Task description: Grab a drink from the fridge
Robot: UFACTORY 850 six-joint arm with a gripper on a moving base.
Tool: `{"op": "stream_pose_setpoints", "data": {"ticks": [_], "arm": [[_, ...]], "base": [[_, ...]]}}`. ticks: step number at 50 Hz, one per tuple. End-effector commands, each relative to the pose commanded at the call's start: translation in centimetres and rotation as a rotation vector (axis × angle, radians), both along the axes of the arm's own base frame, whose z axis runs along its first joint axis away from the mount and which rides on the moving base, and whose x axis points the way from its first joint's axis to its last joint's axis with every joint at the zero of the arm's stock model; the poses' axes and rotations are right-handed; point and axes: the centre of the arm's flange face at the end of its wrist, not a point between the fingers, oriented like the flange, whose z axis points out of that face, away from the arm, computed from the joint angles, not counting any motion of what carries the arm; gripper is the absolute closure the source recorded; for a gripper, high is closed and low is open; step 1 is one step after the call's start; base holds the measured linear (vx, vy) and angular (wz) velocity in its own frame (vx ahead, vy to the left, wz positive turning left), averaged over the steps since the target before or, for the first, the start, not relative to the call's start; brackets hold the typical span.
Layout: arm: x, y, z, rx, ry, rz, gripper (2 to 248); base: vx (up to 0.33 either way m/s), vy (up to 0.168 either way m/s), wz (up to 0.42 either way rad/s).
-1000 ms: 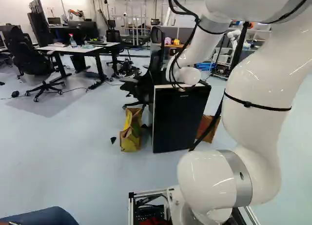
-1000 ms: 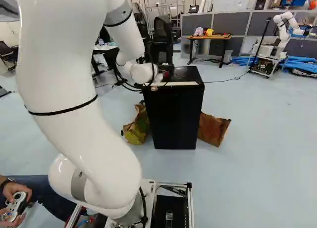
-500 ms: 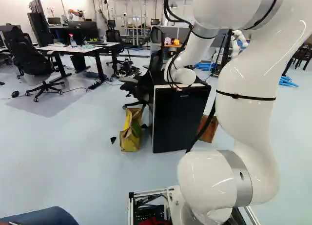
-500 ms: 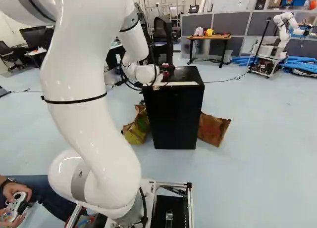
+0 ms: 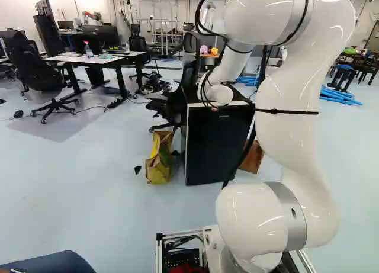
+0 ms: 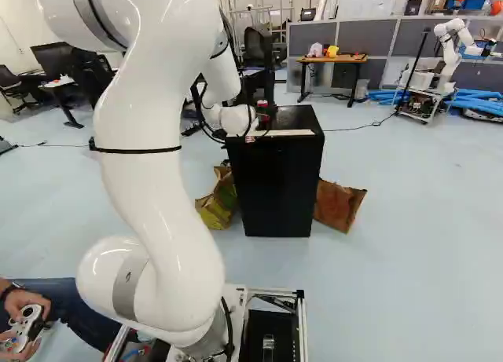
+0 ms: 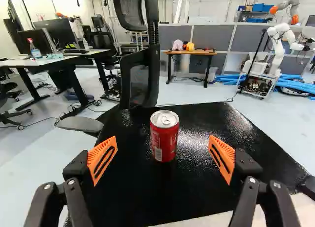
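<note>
In the right base view my gripper (image 6: 266, 120) is partly hidden at the wrist's end, over the black fridge's near top edge. The fridge (image 6: 277, 189) stands upright with its front closed; it also shows in the left base view. A red drink can (image 7: 164, 138) with a silver lid stands upright on the fridge's black top, seen in the wrist view. My gripper (image 7: 161, 160) is wide open there, orange pads on either side of the can, with bare black surface between each pad and the can. The can (image 6: 262, 105) also shows in the right base view.
A black office chair (image 7: 140, 74) stands close behind the fridge. Paper bags (image 5: 159, 160) (image 6: 338, 205) flank the fridge on the floor. Desks (image 7: 59, 62) are farther back on one side; another robot (image 6: 448, 56) stands far off. A person's hands hold a controller (image 6: 27, 327) beside my base.
My arm's upper links have swung left in the left base view and right in the right base view. The wrist has shifted slightly over the fridge's edge. The base and fridge have not moved.
</note>
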Motion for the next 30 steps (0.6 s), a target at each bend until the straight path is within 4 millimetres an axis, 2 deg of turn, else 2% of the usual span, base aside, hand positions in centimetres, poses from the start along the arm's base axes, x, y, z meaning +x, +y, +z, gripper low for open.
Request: {"op": "stream_pose_setpoints", "data": {"ticks": [22, 30], "arm": [[3.4, -0.1, -0.3, -0.004, -0.045, 0.002, 3], [4.5, -0.5, -1.0, -0.005, -0.045, -0.001, 3]], "base": [[0.0, 0.0, 0.0], [0.0, 0.0, 0.0]]}}
